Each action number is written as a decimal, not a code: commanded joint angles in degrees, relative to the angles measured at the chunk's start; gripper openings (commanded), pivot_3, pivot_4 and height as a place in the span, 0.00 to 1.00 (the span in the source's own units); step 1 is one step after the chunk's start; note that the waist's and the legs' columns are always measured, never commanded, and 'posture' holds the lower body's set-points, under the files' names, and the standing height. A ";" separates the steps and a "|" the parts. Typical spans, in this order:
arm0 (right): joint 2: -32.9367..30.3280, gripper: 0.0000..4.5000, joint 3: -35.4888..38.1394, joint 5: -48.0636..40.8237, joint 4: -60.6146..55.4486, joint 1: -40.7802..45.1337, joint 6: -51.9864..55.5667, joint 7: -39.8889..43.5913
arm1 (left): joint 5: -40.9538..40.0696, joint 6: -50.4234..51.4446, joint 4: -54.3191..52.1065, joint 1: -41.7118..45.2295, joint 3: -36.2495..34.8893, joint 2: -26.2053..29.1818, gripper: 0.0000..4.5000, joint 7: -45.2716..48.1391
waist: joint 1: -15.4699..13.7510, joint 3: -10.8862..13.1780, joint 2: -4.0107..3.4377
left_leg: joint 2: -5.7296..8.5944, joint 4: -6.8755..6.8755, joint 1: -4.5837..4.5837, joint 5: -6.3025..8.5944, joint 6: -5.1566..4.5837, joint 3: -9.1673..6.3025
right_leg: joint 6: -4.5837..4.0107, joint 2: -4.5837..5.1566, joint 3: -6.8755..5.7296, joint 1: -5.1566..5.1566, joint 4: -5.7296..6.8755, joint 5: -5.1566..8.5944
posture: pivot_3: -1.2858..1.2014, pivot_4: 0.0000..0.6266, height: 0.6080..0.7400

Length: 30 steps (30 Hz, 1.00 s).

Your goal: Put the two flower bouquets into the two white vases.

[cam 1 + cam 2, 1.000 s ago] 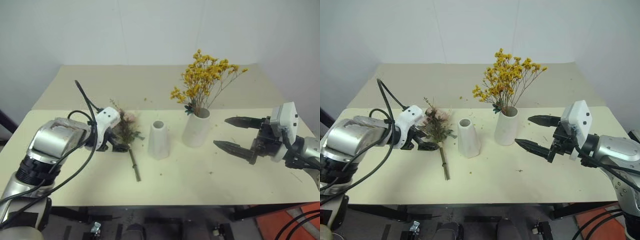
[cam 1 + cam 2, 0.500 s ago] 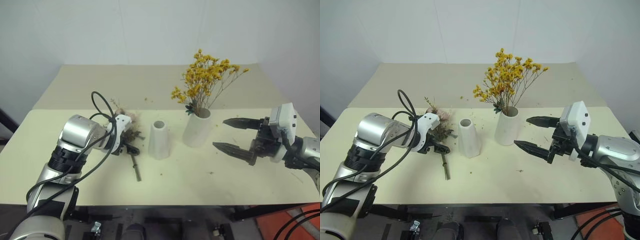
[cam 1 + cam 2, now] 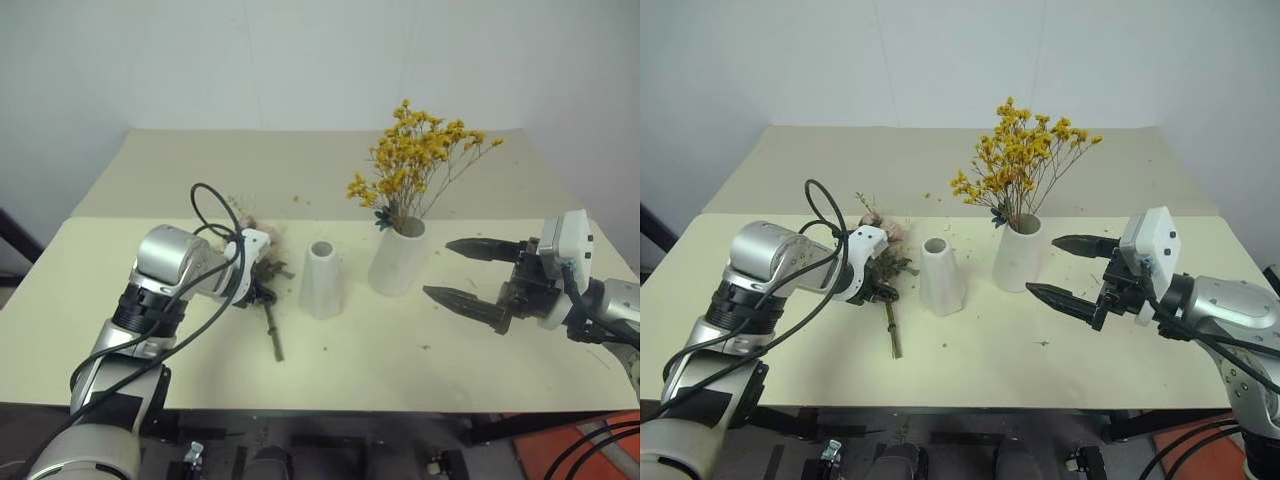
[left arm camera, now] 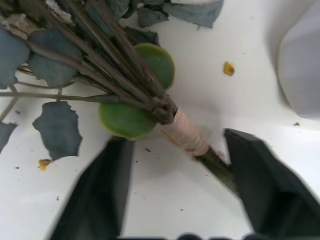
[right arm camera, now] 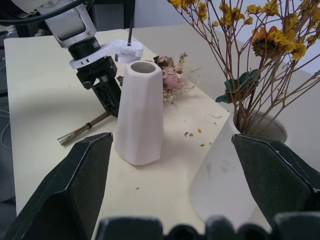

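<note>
on the left half of the counter, roughly midway between front and back edges, straddling the rose bouquet with the left jaws: partly open, one finger on each side of the pale binding on its stem, pinching nothing as yet. lying flat, with blooms pointing toward the back edge. standing just beside it toward the counter's middle, the slimmer vase, empty. already holding the yellow bouquet upright in the wider vase, a little further toward the right edge. hovering over the right half, near the wider vase, with the right jaws spread wide and empty.

risking, by judgement, a thin pinch: closing on the slim stem below the binding and letting the top-heavy bunch swing or slip out on the lift. risking too a scrape of the fingertips along the counter, since the stem is resting right on it. possibly crushing the round green leaves if closing too high. possibly knocking the slimmer vase over while swinging the bouquet across, with the vase standing so near and its mouth being small.

working over a matte, pale cream counter, flecked with yellow crumbs and bits of dried leaf. facing a plain white wall behind the back edge.
</note>
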State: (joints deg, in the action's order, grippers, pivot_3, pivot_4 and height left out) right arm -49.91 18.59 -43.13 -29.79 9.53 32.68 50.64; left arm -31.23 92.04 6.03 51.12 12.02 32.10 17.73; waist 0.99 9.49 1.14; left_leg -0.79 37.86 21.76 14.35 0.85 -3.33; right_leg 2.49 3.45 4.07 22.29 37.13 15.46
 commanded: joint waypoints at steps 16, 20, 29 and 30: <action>-0.66 1.00 2.36 -2.41 -1.21 -0.16 -0.62 1.17 | 6.16 -1.63 2.44 3.20 -9.00 0.77 0.03 -7.68 | 0.09 0.00 0.01 | 0.00 0.00 0.01 -0.01 0.01 0.00 | 0.00 -0.01 0.00 0.02 0.00 0.00 | 0.52 0.24 1.00; -1.12 1.00 2.05 -2.51 -0.90 -0.05 -0.42 2.48 | 5.55 -8.41 -1.14 2.81 -12.79 1.60 0.03 -4.27 | -0.12 0.01 0.01 | 0.00 0.00 0.04 -0.02 0.04 0.00 | -0.01 0.00 -0.01 0.03 -0.02 -0.01 | 0.52 0.24 1.00; -3.15 1.00 2.04 -1.97 -1.44 -0.17 -0.33 4.97 | 4.87 -33.43 -3.99 3.07 -21.21 -0.77 0.03 3.01 | -0.27 0.01 0.01 | 0.01 0.00 0.08 -0.04 0.08 0.00 | -0.01 0.04 -0.03 0.03 -0.04 -0.02 | 0.52 0.24 1.00; -3.23 1.00 1.84 -1.65 -1.50 -0.14 -0.41 4.83 | 4.27 -35.02 -3.78 3.70 -21.72 -0.90 0.03 4.40 | -0.27 0.01 0.01 | 0.01 0.00 0.08 -0.04 0.08 0.00 | -0.01 0.04 -0.03 0.03 -0.04 -0.02 | 0.52 0.24 1.00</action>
State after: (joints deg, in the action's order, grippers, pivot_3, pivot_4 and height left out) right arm -52.30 18.96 -44.25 -29.83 8.65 32.71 55.10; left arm -26.10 62.27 3.77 52.11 -7.37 31.16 19.92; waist 0.71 9.50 1.15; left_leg -0.78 37.86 21.85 14.31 0.93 -3.33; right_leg 2.48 3.49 4.05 22.32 37.09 15.44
